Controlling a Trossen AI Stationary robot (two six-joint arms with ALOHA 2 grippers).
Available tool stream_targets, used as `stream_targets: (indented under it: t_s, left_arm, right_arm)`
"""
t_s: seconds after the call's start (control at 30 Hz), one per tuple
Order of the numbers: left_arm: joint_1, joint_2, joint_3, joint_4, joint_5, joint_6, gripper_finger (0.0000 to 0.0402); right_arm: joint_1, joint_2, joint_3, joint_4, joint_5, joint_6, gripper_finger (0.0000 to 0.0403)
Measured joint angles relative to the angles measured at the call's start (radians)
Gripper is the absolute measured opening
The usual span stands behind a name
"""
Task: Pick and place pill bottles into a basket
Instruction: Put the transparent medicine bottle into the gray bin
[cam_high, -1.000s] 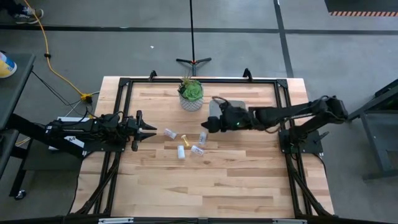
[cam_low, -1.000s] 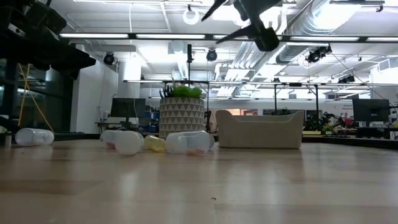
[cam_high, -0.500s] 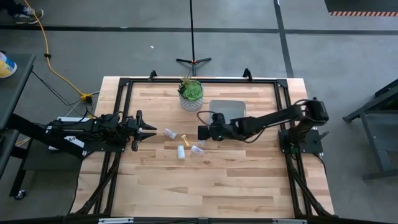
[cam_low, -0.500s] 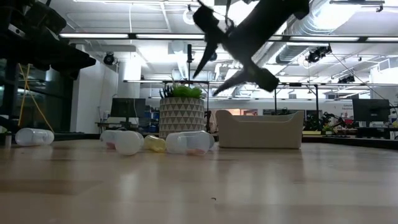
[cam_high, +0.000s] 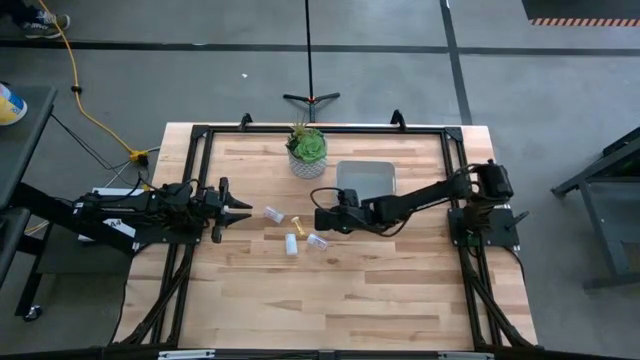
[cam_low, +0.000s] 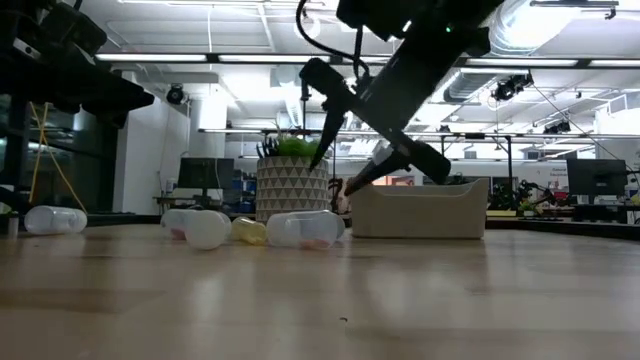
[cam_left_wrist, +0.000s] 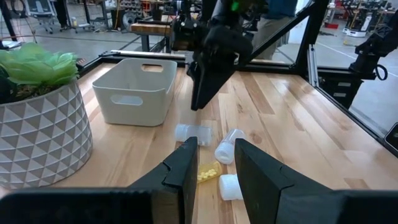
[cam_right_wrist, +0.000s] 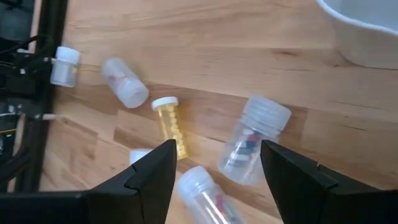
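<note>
Several small translucent pill bottles lie on their sides on the wooden table left of centre (cam_high: 291, 243); one is yellowish (cam_right_wrist: 169, 124). The grey-white basket (cam_high: 365, 178) stands on the table behind them, right of the plant. My right gripper (cam_right_wrist: 217, 149) is open and empty. It hangs tipped downward above the bottles (cam_low: 335, 175), over one clear bottle (cam_right_wrist: 252, 140), touching nothing. My left gripper (cam_high: 235, 208) is open and empty near the table's left edge, pointing at the bottles (cam_left_wrist: 214, 146).
A green plant in a white patterned pot (cam_high: 307, 150) stands at the table's far side, left of the basket. A black frame rail (cam_high: 320, 130) runs around the table. One bottle (cam_low: 55, 218) lies apart, close to my left gripper.
My right gripper has gone down toward the bottles, tipping its fingers downward. It stays open. The bottles and the basket have kept still.
</note>
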Motion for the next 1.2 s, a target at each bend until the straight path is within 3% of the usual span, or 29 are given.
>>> stream_targets:
  t_s: [0.67, 1.2]
  left_arm:
    - [0.000, 0.000, 0.000, 0.000, 0.000, -0.004, 0.0143]
    - [0.000, 0.000, 0.000, 0.000, 0.000, -0.004, 0.0143]
  right_arm:
    - [-0.029, 0.068, 0.000, 0.000, 0.026, 0.000, 0.0224]
    - [-0.042, 0.129, 0.002, 0.003, -0.101, 0.029, 0.0224]
